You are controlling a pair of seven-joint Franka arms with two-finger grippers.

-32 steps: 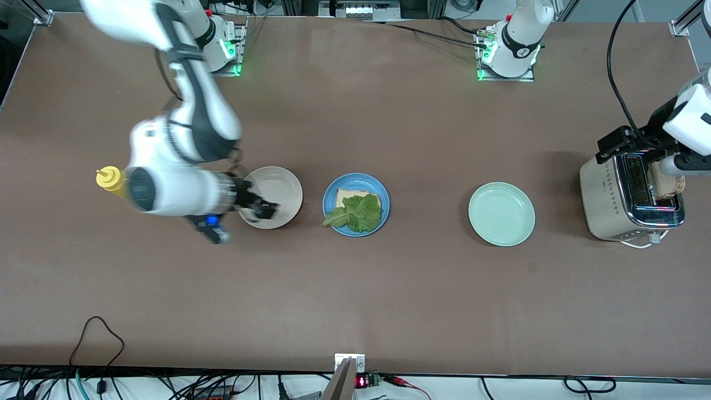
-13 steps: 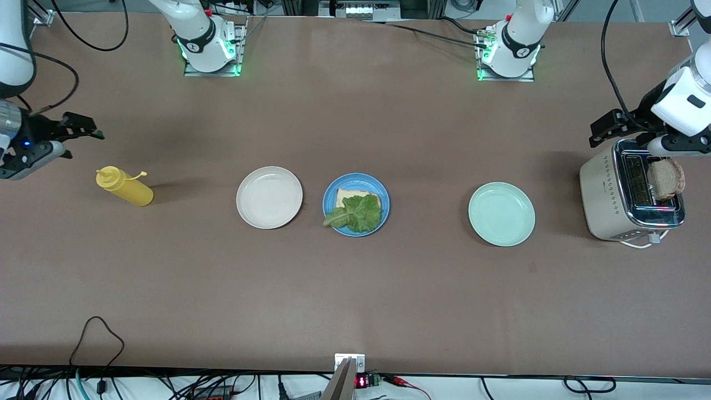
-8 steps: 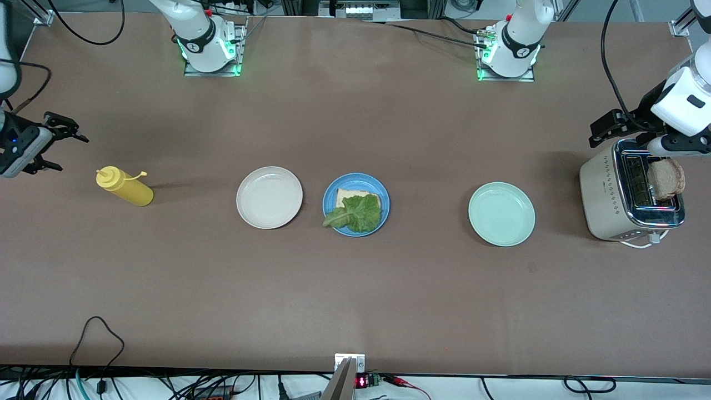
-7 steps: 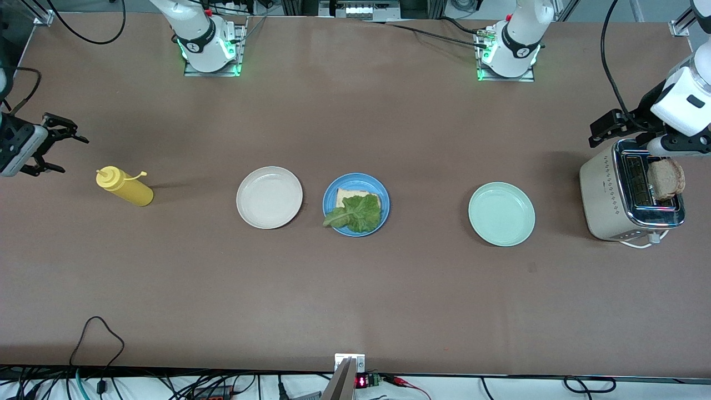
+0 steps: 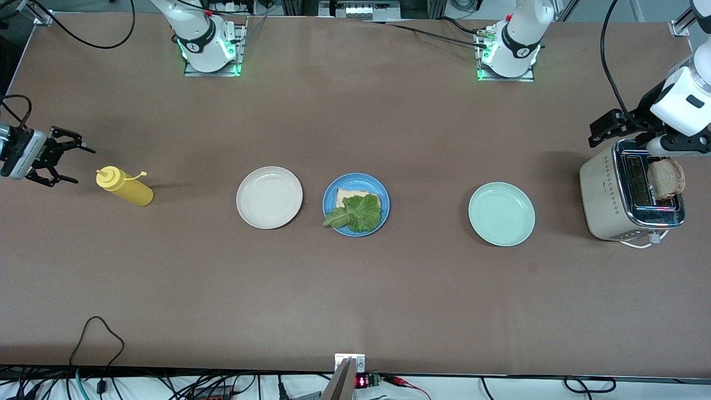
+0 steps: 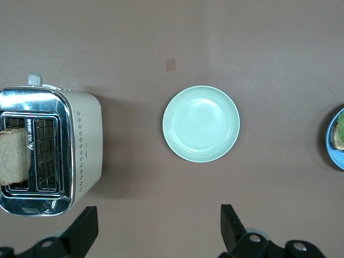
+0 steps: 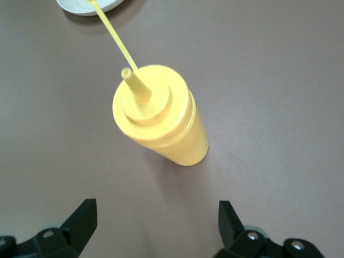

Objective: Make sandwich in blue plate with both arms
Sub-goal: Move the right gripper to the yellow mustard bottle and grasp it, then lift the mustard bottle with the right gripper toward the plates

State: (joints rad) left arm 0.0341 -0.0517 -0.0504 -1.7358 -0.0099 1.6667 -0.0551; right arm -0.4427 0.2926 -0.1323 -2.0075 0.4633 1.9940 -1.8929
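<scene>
The blue plate lies mid-table with one toast slice and a ruffled green lettuce leaf on top; its edge shows in the left wrist view. A second toast slice stands in the toaster. My left gripper hangs open and empty high over the toaster's side, its hand above the toaster. My right gripper is open and empty beside a yellow squeeze bottle, not touching it.
A cream-white plate sits beside the blue plate toward the right arm's end. A pale mint-green plate lies between the blue plate and the toaster. Both are bare. The toaster stands near the table's edge at the left arm's end.
My right arm swung from the cream plate to the table's end and is now moving toward the yellow bottle. My left gripper shifted slightly sideways above the toast in the toaster, then held still.
</scene>
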